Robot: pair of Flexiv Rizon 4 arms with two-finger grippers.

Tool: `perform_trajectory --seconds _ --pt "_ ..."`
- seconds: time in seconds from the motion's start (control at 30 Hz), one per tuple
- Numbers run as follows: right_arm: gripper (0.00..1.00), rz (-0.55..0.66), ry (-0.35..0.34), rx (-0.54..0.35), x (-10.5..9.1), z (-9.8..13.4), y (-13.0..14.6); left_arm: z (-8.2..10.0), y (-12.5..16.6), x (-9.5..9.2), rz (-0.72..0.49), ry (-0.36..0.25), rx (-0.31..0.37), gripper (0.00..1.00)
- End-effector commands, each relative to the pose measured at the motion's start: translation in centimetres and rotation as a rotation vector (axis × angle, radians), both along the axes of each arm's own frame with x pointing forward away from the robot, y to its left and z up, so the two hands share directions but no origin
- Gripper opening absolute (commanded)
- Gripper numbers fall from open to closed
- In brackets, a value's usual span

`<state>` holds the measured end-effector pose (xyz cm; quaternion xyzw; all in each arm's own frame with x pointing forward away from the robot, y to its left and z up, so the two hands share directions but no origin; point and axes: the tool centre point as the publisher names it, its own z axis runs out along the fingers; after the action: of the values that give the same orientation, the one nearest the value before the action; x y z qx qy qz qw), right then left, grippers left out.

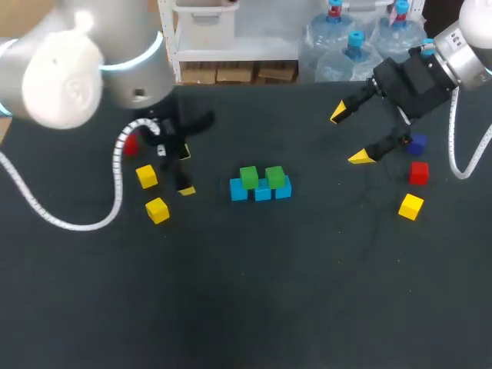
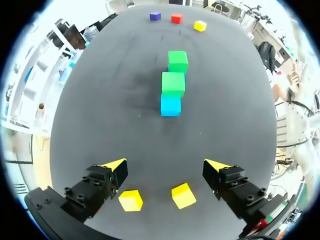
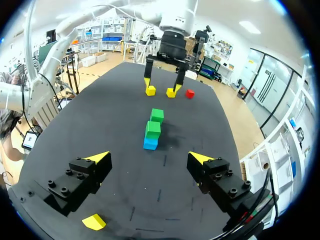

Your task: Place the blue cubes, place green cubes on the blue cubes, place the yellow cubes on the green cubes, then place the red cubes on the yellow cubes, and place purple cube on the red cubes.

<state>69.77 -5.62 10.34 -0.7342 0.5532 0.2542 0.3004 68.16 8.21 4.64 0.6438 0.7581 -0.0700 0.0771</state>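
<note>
The dark matte tabletop point(image 1: 246, 307) is one plain, flat surface with loose cubes scattered over it. Near its middle a row of three light-blue plastic cubes point(image 1: 263, 191) lies side by side with small gaps between them. The row's long axis runs left to right, with the right end turned slightly toward the far side. Two green cubes point(image 1: 274, 177) sit on top along the same line.

At the left, a pair of yellow cubes point(image 1: 157, 209) lies just beside the left gripper point(image 1: 181, 171), whose fingers are spread wide and empty. A left red cube point(image 1: 129, 144) shows half hidden behind that arm.

At the right, the right gripper point(image 1: 350, 135) is also spread and empty. Near it lie a dark purple cube point(image 1: 417, 144), a right red cube point(image 1: 418, 172) and a lone yellow cube point(image 1: 410, 206).
</note>
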Motion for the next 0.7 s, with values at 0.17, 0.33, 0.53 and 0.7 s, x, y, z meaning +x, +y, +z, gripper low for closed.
perform_trajectory --seconds 0.17,0.33,0.53,0.7 --pt "1.0 0.0 -0.001 0.001 0.0 0.0 0.0 1.4 2.7 -0.4 -0.024 -0.056 -0.249 1.0" --pt "1.0 0.0 -0.001 0.001 0.0 0.0 0.0 2.1 3.4 -0.9 -0.027 -0.048 -0.196 1.0" --pt "1.0 0.0 -0.001 0.001 0.0 0.0 0.0 2.2 3.4 -0.9 -0.026 -0.044 -0.188 1.0" --pt "1.0 0.0 -0.001 0.001 0.0 0.0 0.0 2.2 3.4 -0.9 -0.026 -0.044 -0.188 1.0"
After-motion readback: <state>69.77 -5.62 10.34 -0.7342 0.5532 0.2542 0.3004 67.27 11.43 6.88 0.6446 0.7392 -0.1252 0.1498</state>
